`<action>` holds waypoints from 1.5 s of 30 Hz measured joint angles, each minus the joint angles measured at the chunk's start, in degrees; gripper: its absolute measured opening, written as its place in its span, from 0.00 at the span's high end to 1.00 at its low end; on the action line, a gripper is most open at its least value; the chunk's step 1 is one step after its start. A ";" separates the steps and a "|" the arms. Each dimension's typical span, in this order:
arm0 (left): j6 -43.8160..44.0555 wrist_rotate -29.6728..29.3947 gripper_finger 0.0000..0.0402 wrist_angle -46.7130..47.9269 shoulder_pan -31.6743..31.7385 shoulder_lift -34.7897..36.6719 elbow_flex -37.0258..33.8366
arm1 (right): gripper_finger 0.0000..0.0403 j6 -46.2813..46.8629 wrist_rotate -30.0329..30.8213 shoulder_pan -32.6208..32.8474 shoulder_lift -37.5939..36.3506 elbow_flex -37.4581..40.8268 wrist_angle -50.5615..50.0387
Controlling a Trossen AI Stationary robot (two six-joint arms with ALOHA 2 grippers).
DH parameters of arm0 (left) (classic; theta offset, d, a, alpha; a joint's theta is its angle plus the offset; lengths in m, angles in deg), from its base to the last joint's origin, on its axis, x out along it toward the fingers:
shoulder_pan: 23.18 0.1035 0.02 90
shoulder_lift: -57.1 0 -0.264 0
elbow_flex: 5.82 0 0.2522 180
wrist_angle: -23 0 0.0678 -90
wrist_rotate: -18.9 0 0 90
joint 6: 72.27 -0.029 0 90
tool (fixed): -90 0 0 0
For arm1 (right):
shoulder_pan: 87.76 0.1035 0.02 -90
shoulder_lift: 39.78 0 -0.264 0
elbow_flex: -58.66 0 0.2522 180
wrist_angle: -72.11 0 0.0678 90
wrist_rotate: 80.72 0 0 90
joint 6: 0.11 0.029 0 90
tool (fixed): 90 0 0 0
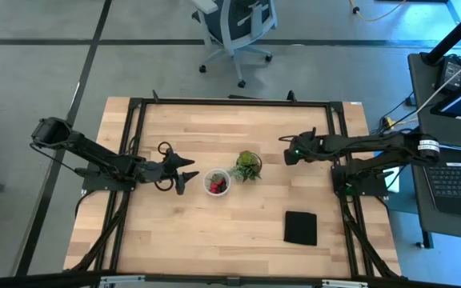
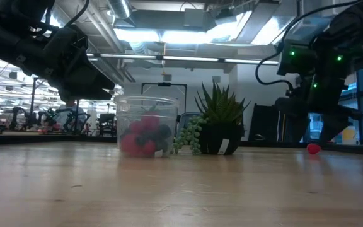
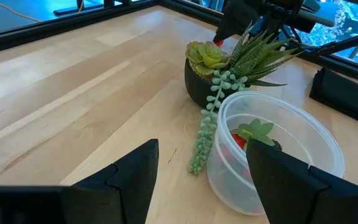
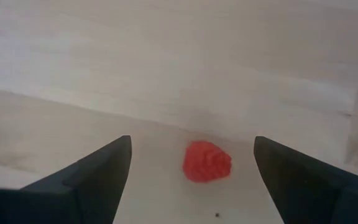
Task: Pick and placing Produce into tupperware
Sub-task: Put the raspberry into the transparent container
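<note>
Near the centre of the pale butcher-block table (image 1: 230, 232), the tupperware (image 1: 217, 182) stands upright: a small round tub of cloudy, translucent plastic with a smooth pale rim. Inside it lies produce (image 1: 218, 186), bright red pieces mixed with dark round ones, one showing a green leafy cap. Just beside the tub, at its 2 o'clock, sits a spiky green plant (image 1: 247, 166) in a dark pot, a beaded strand trailing toward the tub. At the table's 5 o'clock lies a flat, matte black square (image 1: 300, 228).

At the tub's 9 o'clock hovers the left gripper (image 1: 184, 172), fingers partly open and holding nothing. At the plant's 3 o'clock, the right gripper (image 4: 191, 171) hangs with fingers wide apart, empty, straddling a bumpy red berry (image 4: 207, 161) lying on the bare wood.
</note>
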 joint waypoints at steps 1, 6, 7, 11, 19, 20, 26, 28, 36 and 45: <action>0.00 -0.01 0.41 0.00 0.00 0.00 0.00 | 0.16 0.00 -0.10 -0.25 0.00 0.35 0.94; -0.02 -0.07 0.41 0.02 0.00 0.00 0.00 | 0.16 -0.26 -1.44 -1.19 0.21 2.30 5.43; -0.02 -0.08 0.41 0.02 0.00 0.00 0.00 | 0.16 -0.28 -1.45 -1.39 0.49 2.50 5.58; -0.02 -0.10 0.41 0.04 0.00 0.00 0.00 | 0.16 -0.44 -1.84 -1.71 2.32 2.57 5.29; -0.17 -0.23 0.41 0.09 0.00 0.00 0.00 | 0.27 -0.61 -1.43 -1.68 4.84 2.35 4.86; -0.17 -0.23 0.41 0.09 0.00 0.00 0.00 | 0.30 -0.59 -1.46 -1.68 4.85 2.31 4.71; -0.17 -0.25 0.41 0.13 0.00 0.00 0.00 | 0.46 -0.47 -2.38 -1.73 5.01 1.25 3.44; -0.22 -0.25 0.41 0.13 0.00 0.00 0.00 | 0.51 -0.68 -2.59 -1.73 5.01 1.15 3.45; -1.49 -0.25 0.41 0.13 0.00 0.00 0.00 | 0.67 -0.85 -3.02 -1.71 5.01 1.15 3.40; -1.49 -0.25 0.41 0.13 0.00 0.00 0.00 | 0.71 -1.95 -3.36 -1.41 5.02 0.10 2.70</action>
